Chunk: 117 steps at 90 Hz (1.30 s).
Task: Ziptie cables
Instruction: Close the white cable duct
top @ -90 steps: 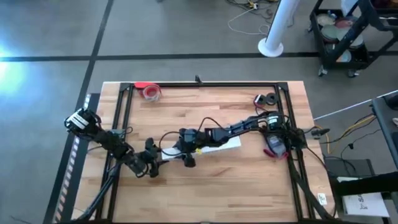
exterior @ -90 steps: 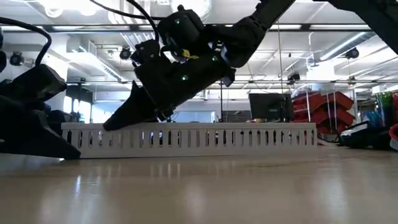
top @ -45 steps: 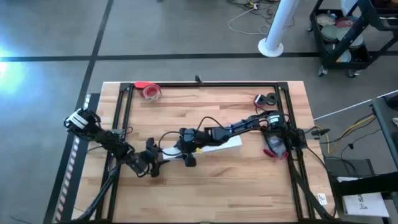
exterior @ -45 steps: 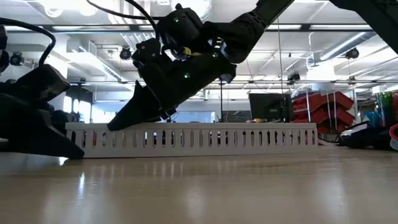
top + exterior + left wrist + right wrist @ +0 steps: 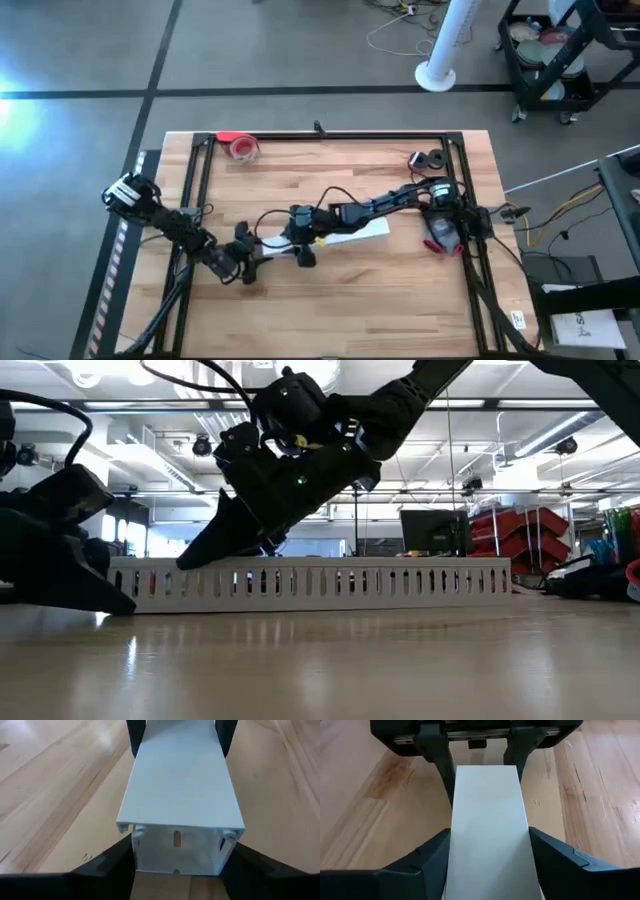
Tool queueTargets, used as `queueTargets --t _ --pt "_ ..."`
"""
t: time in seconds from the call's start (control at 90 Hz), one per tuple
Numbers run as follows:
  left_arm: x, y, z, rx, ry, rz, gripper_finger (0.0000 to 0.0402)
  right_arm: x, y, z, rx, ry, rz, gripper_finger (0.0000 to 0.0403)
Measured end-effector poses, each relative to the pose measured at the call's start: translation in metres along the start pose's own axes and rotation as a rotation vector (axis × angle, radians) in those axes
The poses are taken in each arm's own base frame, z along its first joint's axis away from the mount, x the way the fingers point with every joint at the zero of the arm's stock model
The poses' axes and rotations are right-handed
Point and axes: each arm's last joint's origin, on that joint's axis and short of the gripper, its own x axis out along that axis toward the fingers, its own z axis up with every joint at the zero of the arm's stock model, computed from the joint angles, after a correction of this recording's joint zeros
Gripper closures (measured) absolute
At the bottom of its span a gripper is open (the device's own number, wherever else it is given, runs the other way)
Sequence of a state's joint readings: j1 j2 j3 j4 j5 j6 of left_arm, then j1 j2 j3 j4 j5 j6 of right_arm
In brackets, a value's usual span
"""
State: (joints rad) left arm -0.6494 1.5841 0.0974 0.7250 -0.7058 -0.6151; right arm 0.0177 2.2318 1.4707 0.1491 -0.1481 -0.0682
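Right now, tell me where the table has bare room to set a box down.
Free: the near strip of the table in front of both arms, and the far stretch between the red tape roll and the black roll. Crowded: the middle, where both arms hold the white slotted duct.

Thin reddish-pink and pale cables (image 5: 440, 243): a small, loosely curved bundle lying flat on the wooden tabletop (image 5: 400, 290) near its right edge. It is untied and well apart from the long white slotted plastic channel (image 5: 345, 236). The connector end is too small to make out.
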Motion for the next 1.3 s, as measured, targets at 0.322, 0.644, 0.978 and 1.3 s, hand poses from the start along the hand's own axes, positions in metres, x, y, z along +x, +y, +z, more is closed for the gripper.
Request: queueTargets --t 0.322,0.644,0.978,1.3 --pt "0.0009 -0.0006 0.0009 0.007 0.004 -0.002 0.0180 0.0010 0.0012 0.0031 0.023 -0.048 0.001 0.0182" --pt "0.0009 -0.0009 0.0011 0.005 0.003 -0.005 0.0184 0.0012 0.0015 0.0035 0.024 -0.055 0.019 0.0177" --pt "0.0012 -0.0012 0.0017 0.001 0.002 -0.007 0.0185 0.0013 -0.0005 0.0029 0.035 -0.052 0.041 0.0174" --pt "0.0011 -0.0013 0.0014 0.009 0.002 -0.007 0.0183 0.0024 0.0070 0.0044 0.021 -0.053 -0.021 0.0172"
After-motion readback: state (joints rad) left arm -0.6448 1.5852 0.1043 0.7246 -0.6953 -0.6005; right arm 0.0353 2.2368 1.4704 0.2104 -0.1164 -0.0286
